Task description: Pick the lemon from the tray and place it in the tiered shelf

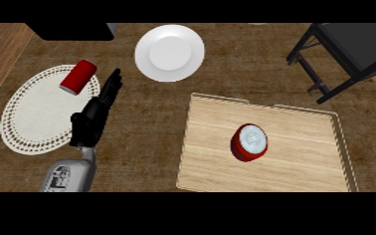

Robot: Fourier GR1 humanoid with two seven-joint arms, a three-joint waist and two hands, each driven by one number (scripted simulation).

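bench (147,144) first, then the tray (294,172) at 4 o'clock and the shelf (341,55) at 2, cut off by the edge. the thing on the tray looks like a red, white-topped object (249,142), not obviously a lemon. nothing picked yet, the whole job's left. left hand (94,117) at 9, fingers straight, released, holding nothing. right hand isn't showing.

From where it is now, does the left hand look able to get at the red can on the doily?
Probably yes: the left hand is open, its fingertips close to the red can lying on the white doily, with nothing between them.
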